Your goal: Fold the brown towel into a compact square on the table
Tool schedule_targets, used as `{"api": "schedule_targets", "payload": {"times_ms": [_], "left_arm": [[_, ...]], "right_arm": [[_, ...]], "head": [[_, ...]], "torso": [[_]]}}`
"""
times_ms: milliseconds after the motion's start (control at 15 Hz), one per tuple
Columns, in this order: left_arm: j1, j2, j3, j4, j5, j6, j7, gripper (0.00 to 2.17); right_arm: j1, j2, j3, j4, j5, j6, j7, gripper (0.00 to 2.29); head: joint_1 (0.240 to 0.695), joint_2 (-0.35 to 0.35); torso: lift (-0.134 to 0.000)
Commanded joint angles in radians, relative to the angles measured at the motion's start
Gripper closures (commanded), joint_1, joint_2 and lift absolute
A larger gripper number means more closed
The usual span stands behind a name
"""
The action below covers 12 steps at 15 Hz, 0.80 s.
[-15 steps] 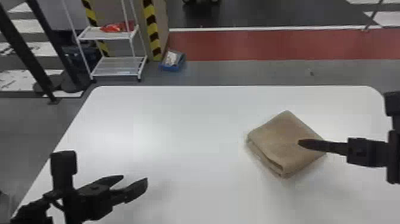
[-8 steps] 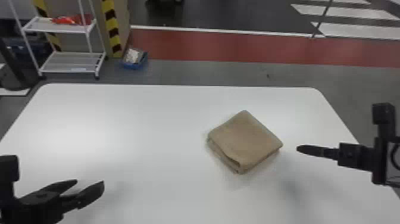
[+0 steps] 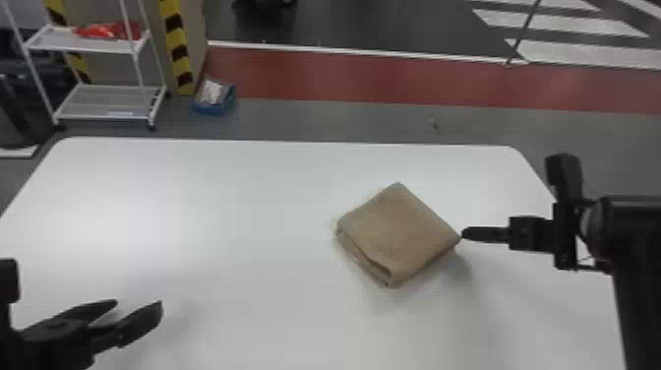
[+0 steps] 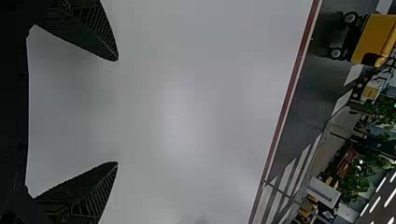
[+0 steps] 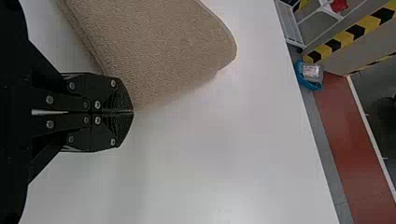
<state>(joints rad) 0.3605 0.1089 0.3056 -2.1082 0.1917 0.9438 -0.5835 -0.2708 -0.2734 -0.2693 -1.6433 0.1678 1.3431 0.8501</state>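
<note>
One towel — brown, squarish (nubby), smooth white table

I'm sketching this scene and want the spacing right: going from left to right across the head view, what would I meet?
Open left pincer → blue bin on the floor → folded brown towel → right pincer.

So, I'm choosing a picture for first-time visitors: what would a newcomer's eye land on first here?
Most likely the brown towel, folded into a squarish pad on the white table, right of centre, with the right gripper, fingers shut, by its right corner. Next, perhaps, the left gripper, open at the near left, and the red floor strip beyond the table.
</note>
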Motion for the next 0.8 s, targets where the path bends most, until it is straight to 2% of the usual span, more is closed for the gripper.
{"api": "schedule_targets", "payload": {"times_ms": [0, 133, 200, 400, 533, 600, 733], "left_arm": [[-0.002, 0.0, 0.0, 0.008, 0.0, -0.006, 0.002, 0.09], [-0.005, 0.0, -0.005, 0.011, 0.0, -0.009, 0.004, 0.09], [-0.005, 0.0, -0.006, 0.014, 0.0, -0.009, 0.004, 0.09], [-0.014, 0.003, 0.003, 0.028, -0.002, -0.009, 0.004, 0.09], [-0.012, 0.003, 0.02, 0.028, -0.002, -0.009, -0.002, 0.09], [-0.012, 0.003, 0.021, 0.028, 0.0, -0.009, -0.002, 0.09], [-0.018, 0.003, 0.009, 0.027, -0.002, -0.009, -0.001, 0.09]], "right_arm": [[-0.054, 0.016, 0.005, 0.051, 0.002, -0.04, -0.025, 1.75], [-0.097, 0.022, 0.028, 0.103, 0.004, -0.055, -0.046, 1.75], [-0.105, 0.036, 0.03, 0.112, 0.006, -0.071, -0.054, 1.75], [-0.054, 0.04, 0.002, 0.057, -0.017, -0.037, -0.029, 1.75], [0.021, 0.023, -0.061, -0.055, -0.051, 0.04, 0.0, 1.75], [0.056, 0.003, -0.091, -0.09, -0.073, 0.046, 0.013, 1.75], [0.088, -0.015, -0.128, -0.125, -0.097, 0.089, 0.024, 1.75]], "head": [[0.695, -0.121], [0.695, -0.118], [0.695, -0.115], [0.695, -0.095], [0.695, -0.087], [0.695, -0.087], [0.695, -0.1]], "torso": [[-0.123], [-0.123], [-0.123], [-0.123], [-0.123], [-0.123], [-0.123]]}}
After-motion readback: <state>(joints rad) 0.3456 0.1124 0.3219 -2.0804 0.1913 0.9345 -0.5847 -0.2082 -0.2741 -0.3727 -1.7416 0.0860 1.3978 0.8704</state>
